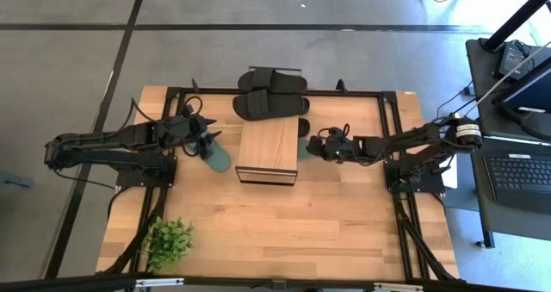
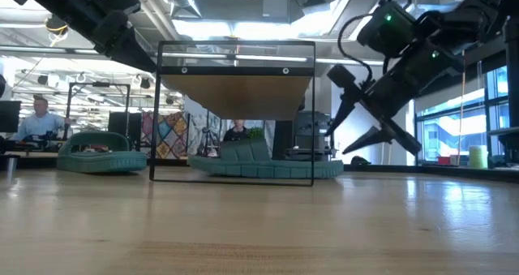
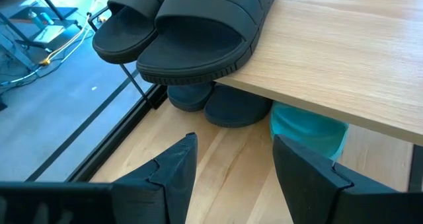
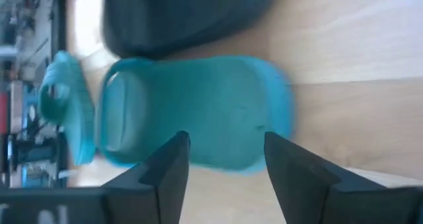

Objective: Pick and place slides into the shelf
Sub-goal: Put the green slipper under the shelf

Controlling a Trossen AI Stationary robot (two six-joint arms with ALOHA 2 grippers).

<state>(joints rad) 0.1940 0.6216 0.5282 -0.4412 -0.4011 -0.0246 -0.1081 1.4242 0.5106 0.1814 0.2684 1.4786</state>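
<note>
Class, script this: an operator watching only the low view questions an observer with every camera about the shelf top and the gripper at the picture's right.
Operator: Anything on the shelf top? I see only its underside.
Observer: Two black slides lie side by side at the far end of the shelf.
Operator: Which gripper is on my right?
Observer: The right gripper, open and empty, pointing at the green slide that pokes out from under the shelf.
</note>
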